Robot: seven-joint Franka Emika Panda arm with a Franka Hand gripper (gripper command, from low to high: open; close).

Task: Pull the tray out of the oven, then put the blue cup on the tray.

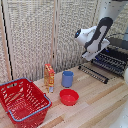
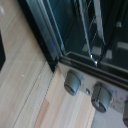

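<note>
Arm: the white and black Panda arm (image 1: 95, 37) is seen raised at the exterior view's right, bent over the oven's front.
Claw: it is hidden in both views, so whether it is open or closed cannot be told.
Oven: the black and silver oven (image 1: 116, 56) is placed at the exterior view's right edge on the desk (image 1: 95, 102), with its door (image 1: 92, 73) dropped open toward the desk.
Tray: dark parallel wires (image 1: 111, 61) are made out at the oven's mouth, above the lowered door; how far the tray sits out cannot be told.
Blue cup: the blue cup (image 1: 67, 78) is stood upright on the desk, near the middle, well apart from the oven.
Red bowl: a red bowl (image 1: 69, 96) is set just in front of the cup.
Carton: an orange carton (image 1: 49, 77) is stood upright just beside the cup, on the exterior view's left.
Basket: a red basket (image 1: 22, 100) is placed at the exterior view's far left.
Wrist view: 3 grey knobs (image 2: 73, 82) are shown beside dark glass and a metal frame edge (image 2: 47, 35), with pale wood of the desk alongside.
</note>
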